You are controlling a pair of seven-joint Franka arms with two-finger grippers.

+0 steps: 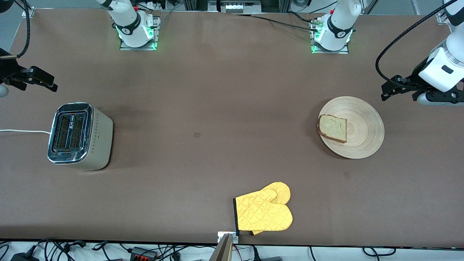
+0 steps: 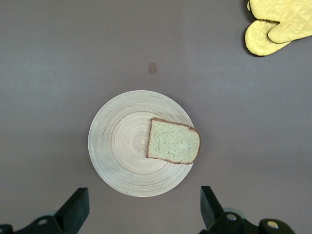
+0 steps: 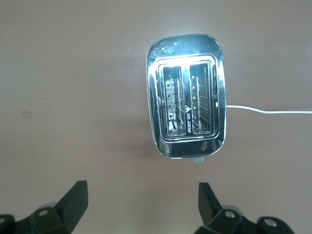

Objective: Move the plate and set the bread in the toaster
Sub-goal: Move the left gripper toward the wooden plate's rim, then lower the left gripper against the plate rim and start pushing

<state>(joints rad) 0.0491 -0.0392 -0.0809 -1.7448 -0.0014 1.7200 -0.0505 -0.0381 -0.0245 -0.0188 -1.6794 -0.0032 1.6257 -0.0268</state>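
Observation:
The round light-tan wooden plate (image 1: 366, 134) lies toward the left arm's end of the table. The brown bread slice (image 1: 332, 128) lies flat on it, at the rim facing the toaster. The chrome-topped two-slot toaster (image 1: 79, 136) stands toward the right arm's end, both slots empty. My left gripper (image 1: 398, 95) hovers open and empty over the table just off the plate's rim. The left wrist view shows the plate (image 2: 122, 151), the bread (image 2: 173, 141) and the open gripper (image 2: 144, 209). My right gripper (image 1: 38, 85) hovers open and empty over the table beside the toaster (image 3: 186, 97), as its wrist view shows (image 3: 141, 204).
A pair of yellow oven mitts (image 1: 264, 212) lies near the table's front edge, midway along; it also shows in the left wrist view (image 2: 275, 24). The toaster's white cord (image 1: 21, 131) runs off toward the table's end. Bare brown table lies between toaster and plate.

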